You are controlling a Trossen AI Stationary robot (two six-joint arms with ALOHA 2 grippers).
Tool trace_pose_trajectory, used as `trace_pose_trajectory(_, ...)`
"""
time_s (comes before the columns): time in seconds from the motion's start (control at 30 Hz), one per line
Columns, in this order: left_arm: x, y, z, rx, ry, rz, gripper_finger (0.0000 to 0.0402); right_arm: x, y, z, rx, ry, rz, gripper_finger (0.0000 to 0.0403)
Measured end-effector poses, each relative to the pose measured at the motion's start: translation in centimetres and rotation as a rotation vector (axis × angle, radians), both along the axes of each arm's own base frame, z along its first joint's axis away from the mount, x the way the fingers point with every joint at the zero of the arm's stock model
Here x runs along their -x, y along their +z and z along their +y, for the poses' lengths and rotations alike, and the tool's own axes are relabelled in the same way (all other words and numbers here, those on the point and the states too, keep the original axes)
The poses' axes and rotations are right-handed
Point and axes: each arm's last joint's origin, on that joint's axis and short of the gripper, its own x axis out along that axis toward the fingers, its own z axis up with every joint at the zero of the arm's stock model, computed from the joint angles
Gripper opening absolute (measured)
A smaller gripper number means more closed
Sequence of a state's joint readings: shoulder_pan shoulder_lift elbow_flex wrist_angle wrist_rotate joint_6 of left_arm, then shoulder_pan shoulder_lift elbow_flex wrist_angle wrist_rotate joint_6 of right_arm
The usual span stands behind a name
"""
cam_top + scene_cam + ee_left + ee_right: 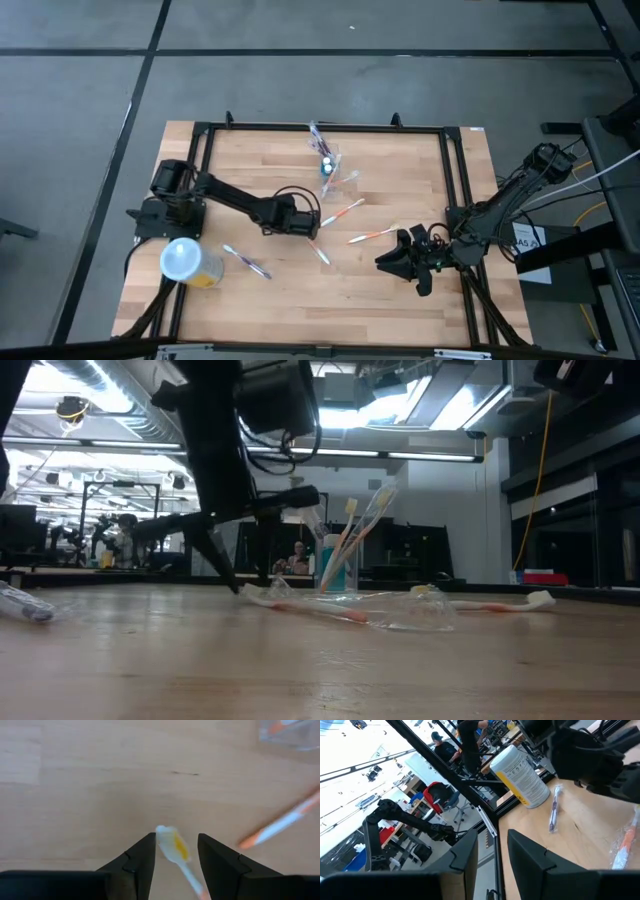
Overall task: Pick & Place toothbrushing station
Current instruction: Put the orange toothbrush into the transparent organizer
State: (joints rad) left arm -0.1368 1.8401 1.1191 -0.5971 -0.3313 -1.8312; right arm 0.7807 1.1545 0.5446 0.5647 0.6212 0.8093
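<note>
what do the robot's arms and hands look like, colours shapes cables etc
Both arms are black, built of slim jointed segments on blocky bases at the table's side edges. The left hand has two dark wedge-shaped fingers that taper toward the tips. A thin black cable loops above its wrist. The right hand has the same dark pair of fingers, with bundled cables along its arm. No markings are visible.

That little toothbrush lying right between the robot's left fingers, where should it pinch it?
Pinch the thin handle just behind the head, coming straight down from above. The toothbrush lies flat on the table, lengthwise between the open fingers of the left gripper, so they would probably close across its narrow sides.
</note>
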Motion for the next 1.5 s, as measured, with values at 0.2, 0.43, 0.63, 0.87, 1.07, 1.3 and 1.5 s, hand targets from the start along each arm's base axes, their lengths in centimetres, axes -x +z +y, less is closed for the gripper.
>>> trace_pose_trajectory(0.2, -0.2, -1.0, -0.1, 0.033, 0.021, 0.018, 0.0141, 0.0, 0.0, 0.0, 0.001, 0.001, -0.002, 0.0109)
trace_pose_trajectory(0.43, -0.3, -1.0, 0.0, 0.022, 0.029, 0.006, 0.0083, 0.2, 0.0, 0.2, -0.001, 0.011, -0.003, 0.0109)
trace_pose_trajectory(0.63, -0.6, -0.9, 0.0, 0.001, 0.033, -0.023, 0.0015, 0.2, 0.0, 0.2, -0.002, 0.011, -0.003, 0.0109)
trace_pose_trajectory(0.87, -0.9, -0.6, 0.0, -0.024, -0.011, -0.055, 0.0013, 0.2, 0.0, 0.3, -0.009, 0.014, -0.002, 0.0109)
trace_pose_trajectory(1.07, -0.7, 2.0, -0.4, -0.121, -0.002, -0.17, 0.0007, 0.4, 0.0, 0.4, -0.022, 0.012, 0.0, 0.0109)
trace_pose_trajectory(1.3, 0.6, 7.6, -0.3, -0.44, 0.036, -0.347, 0.0004, 0.6, 0.0, 0.6, -0.022, -0.01, 0.0, 0.0109)
trace_pose_trajectory(1.5, 2.1, 11.5, 1.1, -0.738, 0.072, -0.348, 0.0, 0.6, 0.0, 0.6, -0.039, -0.014, 0.002, 0.0109)
